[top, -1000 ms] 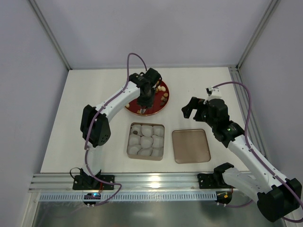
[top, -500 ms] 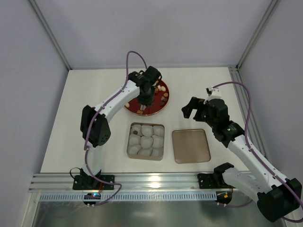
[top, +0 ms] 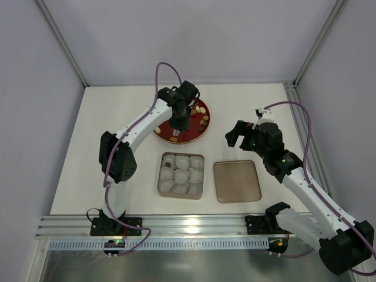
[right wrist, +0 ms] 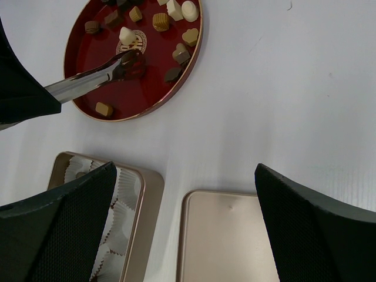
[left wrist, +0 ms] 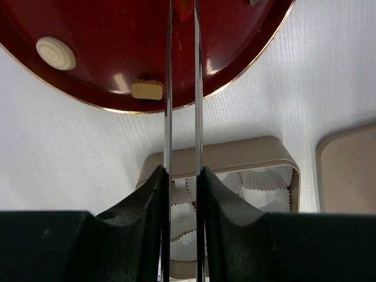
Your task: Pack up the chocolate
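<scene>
The left gripper (left wrist: 182, 176) is clamped on metal tongs (right wrist: 88, 82), whose tips sit low over the red plate (top: 187, 139). The chocolate (right wrist: 160, 22) lies scattered on that plate. Nearer are the box (top: 160, 176) and then the lid (top: 237, 181). The right gripper (top: 241, 136) hangs wide apart, holding nothing.

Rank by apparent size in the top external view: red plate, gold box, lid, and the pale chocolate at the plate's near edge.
1. red plate, largest, though partly covered.
2. gold box and lid: look alike, so not ranked against each other.
3. pale chocolate, by far the smallest.
</scene>
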Available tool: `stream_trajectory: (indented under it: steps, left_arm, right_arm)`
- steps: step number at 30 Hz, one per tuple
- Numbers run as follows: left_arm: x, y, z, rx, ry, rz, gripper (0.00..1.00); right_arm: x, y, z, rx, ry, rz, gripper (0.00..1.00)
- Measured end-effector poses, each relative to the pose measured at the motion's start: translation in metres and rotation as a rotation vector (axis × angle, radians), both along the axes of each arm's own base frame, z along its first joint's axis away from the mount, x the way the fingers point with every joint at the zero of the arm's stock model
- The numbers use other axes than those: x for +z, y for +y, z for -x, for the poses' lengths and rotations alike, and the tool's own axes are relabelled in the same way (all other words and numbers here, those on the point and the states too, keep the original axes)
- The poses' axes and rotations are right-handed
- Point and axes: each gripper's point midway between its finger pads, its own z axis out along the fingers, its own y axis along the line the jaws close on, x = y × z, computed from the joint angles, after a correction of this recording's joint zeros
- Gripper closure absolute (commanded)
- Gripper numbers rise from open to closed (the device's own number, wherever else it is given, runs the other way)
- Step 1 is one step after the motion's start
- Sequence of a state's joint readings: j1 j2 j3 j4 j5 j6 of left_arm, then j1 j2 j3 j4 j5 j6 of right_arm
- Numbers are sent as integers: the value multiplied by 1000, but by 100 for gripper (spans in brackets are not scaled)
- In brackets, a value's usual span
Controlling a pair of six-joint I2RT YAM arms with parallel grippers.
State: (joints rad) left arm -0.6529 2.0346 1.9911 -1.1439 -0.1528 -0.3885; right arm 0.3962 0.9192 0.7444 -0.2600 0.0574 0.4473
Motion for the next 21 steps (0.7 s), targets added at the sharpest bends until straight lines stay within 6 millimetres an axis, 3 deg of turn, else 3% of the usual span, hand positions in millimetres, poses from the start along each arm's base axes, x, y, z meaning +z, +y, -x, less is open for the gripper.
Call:
stream_trajectory:
  steps: [12,21]
  left_arm:
    - [50,11,24,-8,-54,79,73]
    - [62,27,58,-9,-33,117,73]
  right_arm:
    - [-7,2,-6,0,16,6,0]
    - [-13,5,-12,-2,28,7,0]
